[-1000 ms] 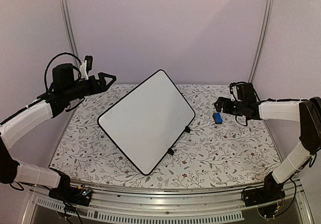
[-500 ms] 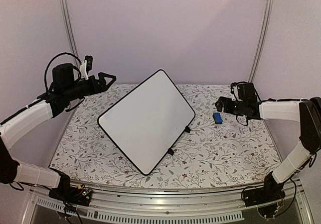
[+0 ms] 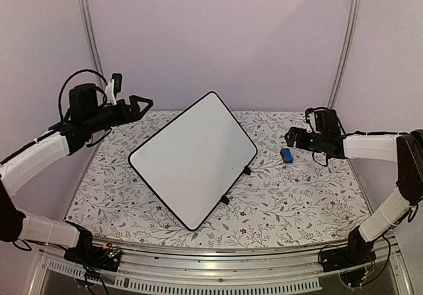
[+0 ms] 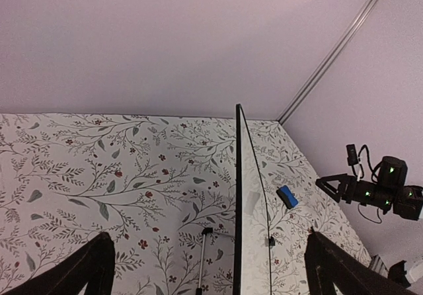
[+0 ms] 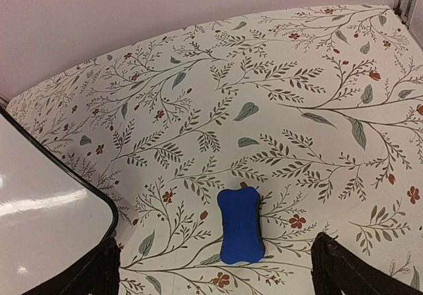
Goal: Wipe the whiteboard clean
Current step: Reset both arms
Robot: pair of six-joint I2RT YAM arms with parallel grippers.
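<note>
The whiteboard (image 3: 195, 158) stands tilted on its black clip feet in the middle of the floral table, its face blank white. The left wrist view shows it edge-on (image 4: 238, 202); its corner shows in the right wrist view (image 5: 46, 209). A small blue eraser (image 3: 287, 155) lies flat on the table right of the board, also seen in the right wrist view (image 5: 239, 225) and the left wrist view (image 4: 287, 196). My right gripper (image 3: 291, 138) is open and empty, hovering just above and behind the eraser. My left gripper (image 3: 145, 101) is open and empty, held high at the far left.
A metal prop rod (image 4: 201, 260) lies behind the board. The floral table (image 3: 297, 196) ends at a metal rail along the near edge (image 3: 218, 282). Plain walls and two vertical rails enclose the back.
My right gripper has barely moved. The left arm, board and eraser have not moved.
</note>
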